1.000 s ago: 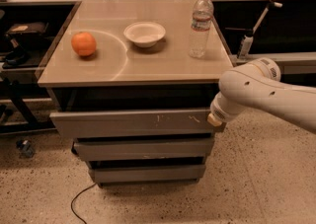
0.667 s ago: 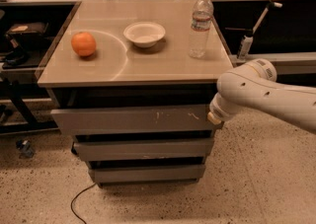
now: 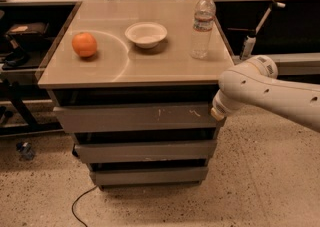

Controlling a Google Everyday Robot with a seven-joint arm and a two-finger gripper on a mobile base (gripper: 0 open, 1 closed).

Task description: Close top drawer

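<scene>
The top drawer (image 3: 135,117) is the widest grey front under the tabletop, with white scuffs right of centre. It stands a little way out from the cabinet, with a dark gap above it. My gripper (image 3: 216,113) is at the end of the white arm (image 3: 265,93), which reaches in from the right. The gripper sits against the right end of the top drawer's front. Its fingers are closed. Two narrower grey drawer fronts (image 3: 145,151) lie below.
On the tan tabletop (image 3: 165,66) stand an orange (image 3: 84,44), a white bowl (image 3: 146,34) and a water bottle (image 3: 203,25). A black cable (image 3: 80,203) lies on the speckled floor in front. Dark shelving stands at the left and a cluttered counter behind.
The top drawer's front has slid a little way back toward the cabinet. The gripper at its right end has moved inward with it.
</scene>
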